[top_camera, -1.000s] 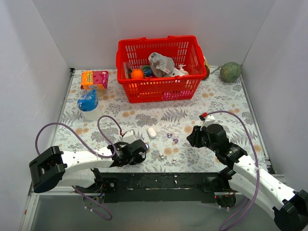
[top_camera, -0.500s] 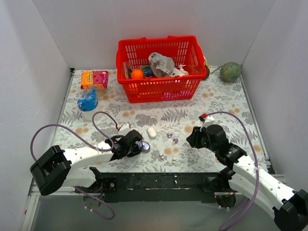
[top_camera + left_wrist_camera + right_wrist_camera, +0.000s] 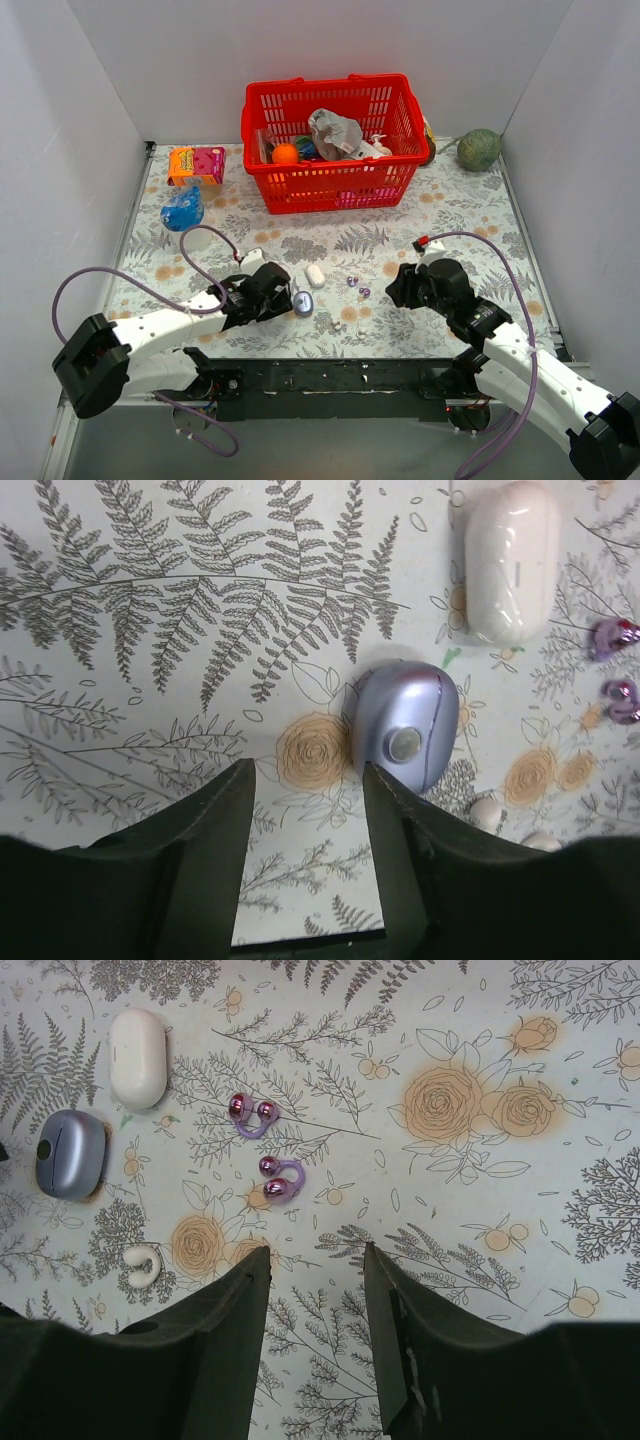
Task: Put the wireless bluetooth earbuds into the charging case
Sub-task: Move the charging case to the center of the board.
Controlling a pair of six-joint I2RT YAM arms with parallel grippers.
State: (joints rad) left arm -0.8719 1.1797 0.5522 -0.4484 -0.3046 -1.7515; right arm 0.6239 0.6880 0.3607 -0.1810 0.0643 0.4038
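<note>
Down at the cloth, the left gripper stands with its black jaws parted and nothing between them, only the leaf-and-flower printed table cover showing in the gap. Just beyond its right-hand finger lies the metallic lilac oval case, lid shut, with a small round silver button facing up. It is near the finger, though I cannot tell if they touch. Past that case rests a white pill-shaped case, also shut.

The right gripper likewise hovers with its jaws apart and empty. Just ahead of its fingertips sit the two glossy purple earbuds, one behind the other on the cloth and outside both cases. A pale whitish curled earbud piece lies off to their side, near the lilac case. Far back on the table stands a red plastic basket full of oddments.
</note>
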